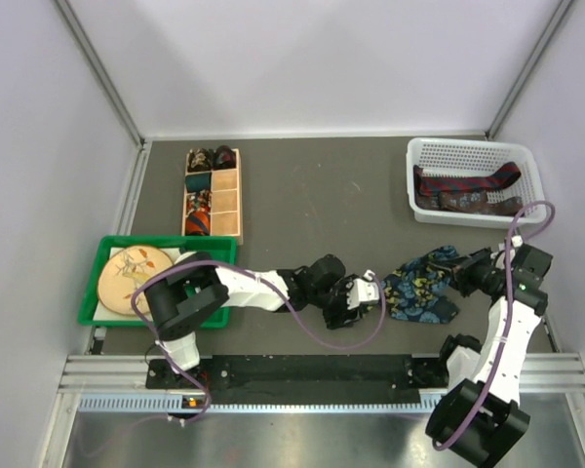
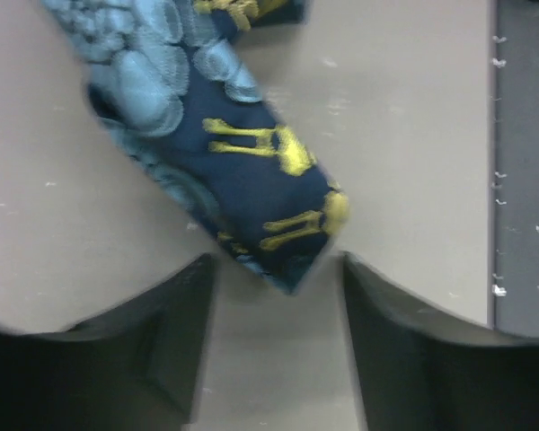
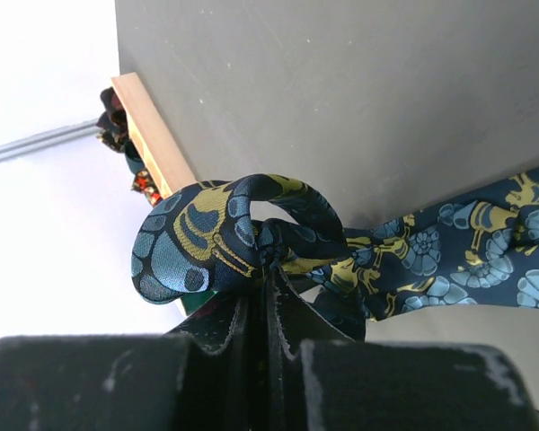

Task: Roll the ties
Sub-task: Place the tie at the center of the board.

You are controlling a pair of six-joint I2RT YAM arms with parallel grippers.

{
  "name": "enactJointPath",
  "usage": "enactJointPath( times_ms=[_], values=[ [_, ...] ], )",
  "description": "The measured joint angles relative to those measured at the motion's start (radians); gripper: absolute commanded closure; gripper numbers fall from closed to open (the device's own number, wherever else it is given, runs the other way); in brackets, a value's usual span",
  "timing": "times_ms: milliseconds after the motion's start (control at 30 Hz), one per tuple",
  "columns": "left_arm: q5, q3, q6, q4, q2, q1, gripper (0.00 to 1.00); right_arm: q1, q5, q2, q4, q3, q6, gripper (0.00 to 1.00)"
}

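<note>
Two arms reach toward each other. On the left, the arm lies low and stretched out, and the left gripper [image 2: 278, 280] stands parted and grips nothing. The pointed end of the dark blue woven necktie with pale blue shells and yellow motifs [image 2: 242, 171] sits just ahead of its gap. Blur hides whether cloth touches either finger. On the right, the arm folds upward at the elbow, and the right gripper [image 3: 269, 271] is pinched tight on a small curled loop of the tie. The rest trails flat to its right, cut off at the frame's edge.
</note>
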Motion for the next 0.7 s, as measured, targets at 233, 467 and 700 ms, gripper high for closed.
enactJointPath(
  times_ms=[233,467,700],
  values=[
    [-0.032,0.060,0.048,-0.084,0.008,0.010,1.00,0.001,-0.003,0.021,0.006,0.002,-0.069,1.00],
    [0.050,0.143,0.171,-0.448,-0.111,0.092,1.00,0.092,0.024,-0.039,0.072,-0.079,-0.075,1.00],
    [0.098,0.299,0.385,-0.886,-0.165,0.248,1.00,0.531,0.153,-0.001,0.226,-0.109,-0.034,0.96]
  ],
)
